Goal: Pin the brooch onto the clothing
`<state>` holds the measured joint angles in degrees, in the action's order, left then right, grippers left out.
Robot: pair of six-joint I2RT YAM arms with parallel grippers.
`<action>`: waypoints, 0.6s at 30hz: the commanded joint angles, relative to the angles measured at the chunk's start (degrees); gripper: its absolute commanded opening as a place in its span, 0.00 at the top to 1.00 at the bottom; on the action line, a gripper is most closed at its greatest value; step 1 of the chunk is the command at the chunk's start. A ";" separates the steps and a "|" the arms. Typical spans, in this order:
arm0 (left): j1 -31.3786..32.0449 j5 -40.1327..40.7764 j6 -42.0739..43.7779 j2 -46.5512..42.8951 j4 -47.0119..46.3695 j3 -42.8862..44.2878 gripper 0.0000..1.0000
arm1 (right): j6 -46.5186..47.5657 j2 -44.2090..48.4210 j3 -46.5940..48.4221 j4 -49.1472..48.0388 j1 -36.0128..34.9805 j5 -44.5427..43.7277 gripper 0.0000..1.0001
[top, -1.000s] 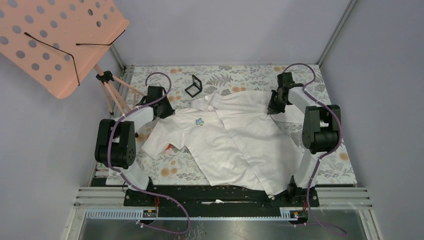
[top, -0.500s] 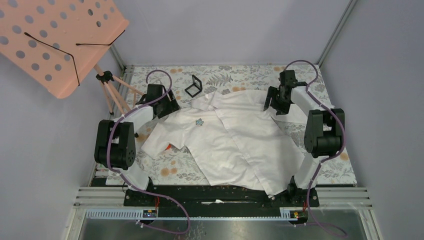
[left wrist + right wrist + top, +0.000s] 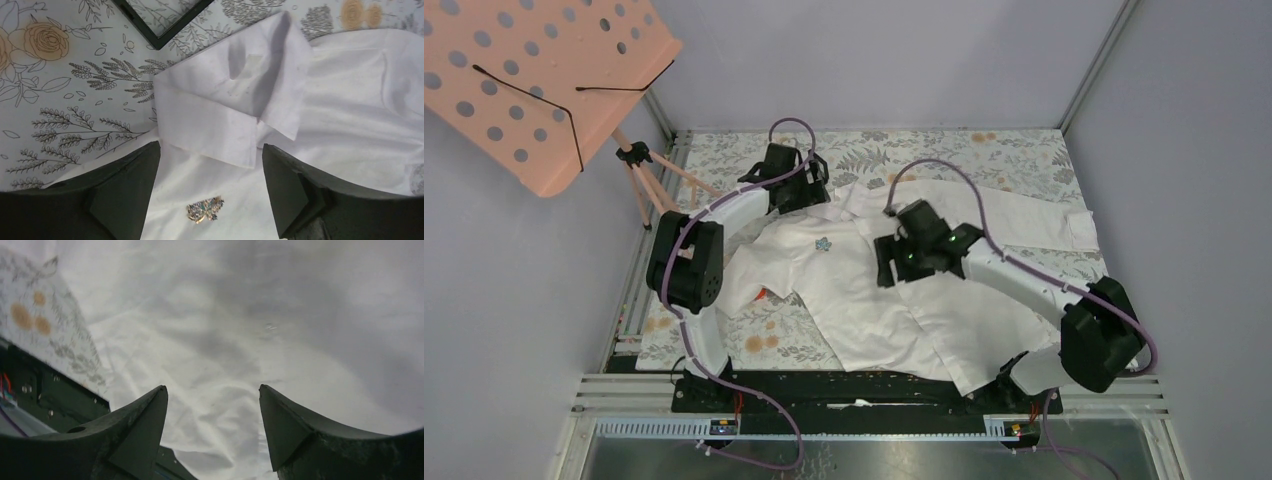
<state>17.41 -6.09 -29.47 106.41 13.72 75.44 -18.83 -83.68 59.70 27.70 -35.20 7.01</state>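
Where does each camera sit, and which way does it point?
Top external: fixed above and behind the arms, looking down on the table, both arms and the shirt.
Left wrist: on the left arm, looking down past the open left gripper at the collar and brooch.
Right wrist: on the right arm, close over shirt cloth, open right gripper in front.
Shared: top and left wrist both show the brooch.
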 commanded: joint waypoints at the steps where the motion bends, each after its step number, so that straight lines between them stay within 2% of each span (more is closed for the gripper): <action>1: -0.37 -0.53 -0.97 4.45 3.96 5.21 0.18 | -2.68 4.47 -4.74 -8.13 -11.19 1.43 0.25; 5: -0.36 -3.30 -3.39 7.03 2.71 5.71 0.18 | -2.63 2.69 -5.66 -11.35 -20.87 -0.45 0.25; 9: -0.29 -6.39 -6.21 8.80 -0.64 5.76 0.19 | -2.29 -1.17 -4.59 -12.32 -26.38 -2.78 0.25; 12: -0.24 -5.81 -6.28 10.99 -0.12 7.94 0.22 | -1.68 -4.07 -2.67 -12.18 -29.57 -4.59 0.25; 18: -0.35 -3.47 -4.85 13.88 1.76 11.63 0.52 | 0.24 -10.09 0.67 -12.17 -35.15 -8.48 0.25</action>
<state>17.17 -10.00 -34.74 119.15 16.45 83.64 -20.38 -91.18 56.38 17.23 -67.09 3.25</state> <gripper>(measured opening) 0.554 0.753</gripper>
